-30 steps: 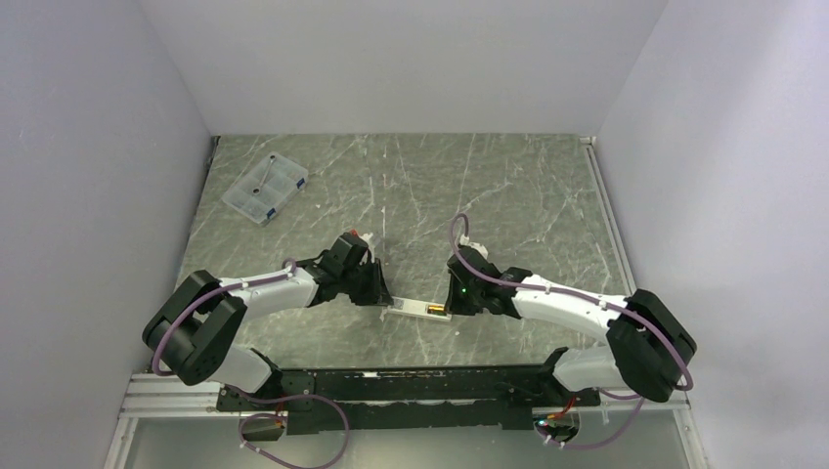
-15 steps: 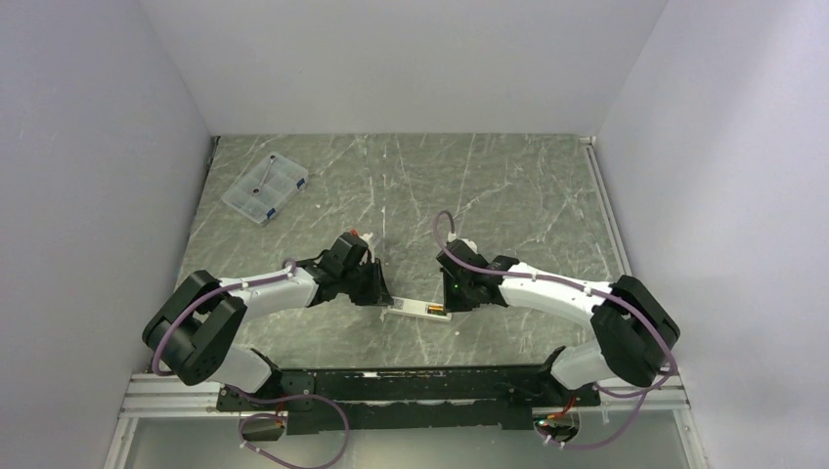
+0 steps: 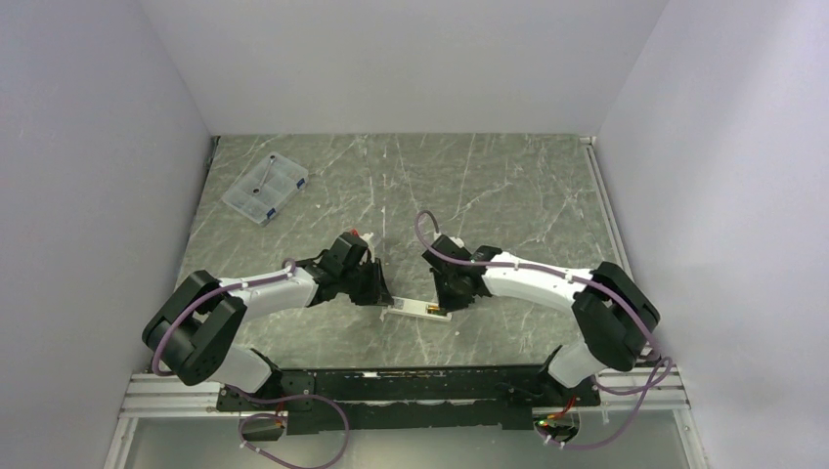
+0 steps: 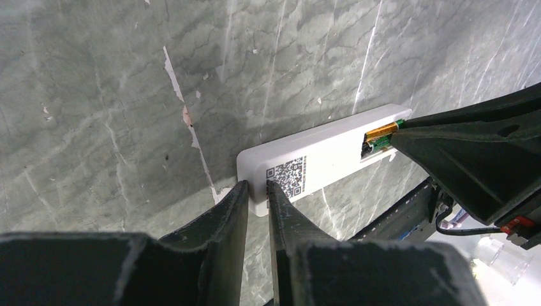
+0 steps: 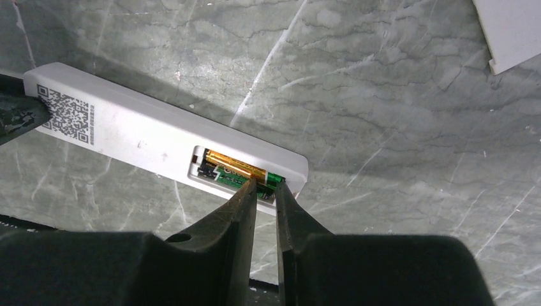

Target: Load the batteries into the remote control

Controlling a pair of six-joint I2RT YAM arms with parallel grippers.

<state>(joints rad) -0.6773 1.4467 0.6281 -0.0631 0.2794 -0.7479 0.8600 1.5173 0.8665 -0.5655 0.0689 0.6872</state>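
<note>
Barely open and empty, the right end effector [image 5: 266,185] is touching the dark green battery [image 5: 229,174]; slipping might pop it from the slim white remote control [image 5: 140,137].

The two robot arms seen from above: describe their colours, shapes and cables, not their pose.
Both the left arm and right arm have white tubular links between bulky black joints, with a thin purple cable looping alongside each. The left gripper and right gripper have matte black, wedge-shaped fingers tapering to narrow tips.
</note>
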